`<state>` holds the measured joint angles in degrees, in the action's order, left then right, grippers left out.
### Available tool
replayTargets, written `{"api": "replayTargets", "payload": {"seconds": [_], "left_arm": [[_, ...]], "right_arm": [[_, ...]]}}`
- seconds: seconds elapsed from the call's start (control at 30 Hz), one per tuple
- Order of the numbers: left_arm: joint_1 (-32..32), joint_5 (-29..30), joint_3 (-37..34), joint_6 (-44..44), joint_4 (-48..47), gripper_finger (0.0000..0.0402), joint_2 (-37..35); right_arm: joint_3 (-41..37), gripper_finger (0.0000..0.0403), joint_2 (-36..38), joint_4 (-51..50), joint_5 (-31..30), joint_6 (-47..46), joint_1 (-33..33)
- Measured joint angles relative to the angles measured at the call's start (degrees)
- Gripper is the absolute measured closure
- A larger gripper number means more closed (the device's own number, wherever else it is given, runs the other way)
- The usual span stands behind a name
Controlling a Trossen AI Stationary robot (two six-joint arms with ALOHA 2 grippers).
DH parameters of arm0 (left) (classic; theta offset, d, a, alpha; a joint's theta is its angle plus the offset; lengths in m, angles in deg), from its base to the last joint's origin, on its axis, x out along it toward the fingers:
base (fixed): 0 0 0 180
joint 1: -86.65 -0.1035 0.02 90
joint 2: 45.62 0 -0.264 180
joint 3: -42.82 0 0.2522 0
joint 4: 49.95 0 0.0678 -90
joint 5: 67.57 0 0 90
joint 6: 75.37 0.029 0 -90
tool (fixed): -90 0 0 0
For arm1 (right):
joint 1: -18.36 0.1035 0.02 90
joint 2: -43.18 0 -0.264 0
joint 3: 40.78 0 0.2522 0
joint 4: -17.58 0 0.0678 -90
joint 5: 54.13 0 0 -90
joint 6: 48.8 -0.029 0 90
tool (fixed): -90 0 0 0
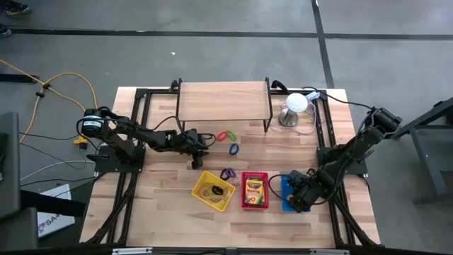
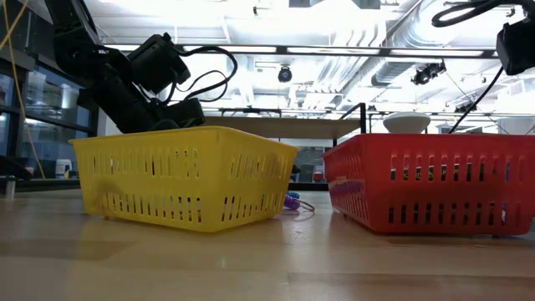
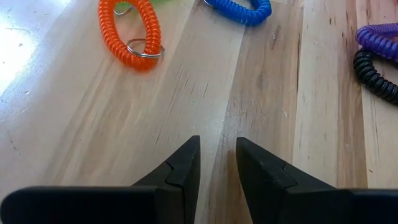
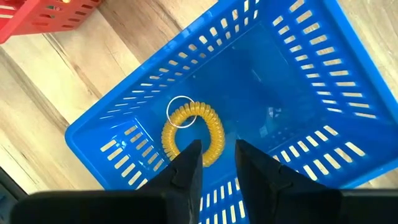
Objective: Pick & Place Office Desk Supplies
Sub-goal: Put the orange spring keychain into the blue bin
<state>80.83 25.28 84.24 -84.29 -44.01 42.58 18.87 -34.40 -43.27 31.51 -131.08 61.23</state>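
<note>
Coils first: a yellow coil [image 4: 194, 134], springy plastic with a metal ring, lies in the blue basket [image 4: 311, 81] right under the right gripper [image 4: 212, 163], whose fingers stand slightly apart with nothing between them. I judge that one placed. A crayon box [image 1: 253, 189] sits in the red basket [image 1: 245, 204]; the yellow basket [image 1: 202, 195] holds thin loops. Left on bare wood are orange [image 3: 127, 31], blue [image 3: 242, 9], purple [image 3: 379, 40] and black [image 3: 376, 74] coils. Left gripper [image 3: 217, 165] hovers near them, fingers a little apart, empty. All baskets are slotted plastic.
</note>
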Motion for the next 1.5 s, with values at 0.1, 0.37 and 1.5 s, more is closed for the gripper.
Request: {"api": "replayTargets", "payload": {"seconds": [0.1, 0.37, 1.5], "left_arm": [[0.0, 0.0, 0.0, 0.0, 0.0, 0.0303, 0.0], [0.0, 0.0, 0.0, -0.1, 0.0, 0.0303, 0.0], [0.0, 0.0, 0.0, 0.0, 0.0, 0.0303, 0.0]], "right_arm": [[0.0, 0.0321, 0.0, 0.1, 0.0, 0.0, 0.0], [0.0, 0.0320, 0.0, 0.4, -5.0, -0.2, -2.6], [0.0, 0.0320, 15.5, 1.2, 18.9, 28.3, -32.5]]}}
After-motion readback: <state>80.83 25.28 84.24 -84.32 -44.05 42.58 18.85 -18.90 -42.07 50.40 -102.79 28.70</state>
